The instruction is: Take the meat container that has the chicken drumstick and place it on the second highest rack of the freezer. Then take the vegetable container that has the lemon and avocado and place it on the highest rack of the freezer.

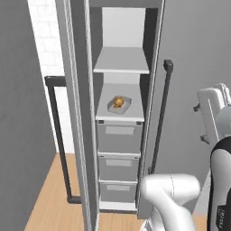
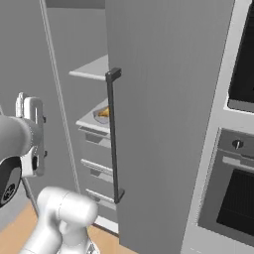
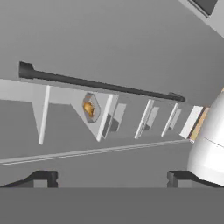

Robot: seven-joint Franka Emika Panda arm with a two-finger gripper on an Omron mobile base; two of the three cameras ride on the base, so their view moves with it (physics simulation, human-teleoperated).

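Note:
The freezer (image 1: 153,54) stands open in front of me. A shallow grey meat container (image 1: 119,105) holding the golden-brown chicken drumstick (image 1: 118,102) rests on the second highest rack (image 1: 135,113), the lower flat shelf. Above it the highest rack (image 1: 121,61) is bare. The container (image 3: 91,107) also appears in the hand view, and its edge (image 2: 102,114) peeks past the closed door in the right base view. My gripper (image 3: 111,178) is open with nothing in it, held back from the freezer to its right, with the hand (image 1: 211,110) beside the closed door. The vegetable container, lemon and avocado are out of view.
The freezer door (image 2: 163,99) with its long dark bar handle (image 2: 113,134) swings out on the left. Grey drawers (image 1: 119,137) sit under the shelves. A second dark handle (image 1: 58,135) is at the right. An oven (image 2: 238,198) stands far right.

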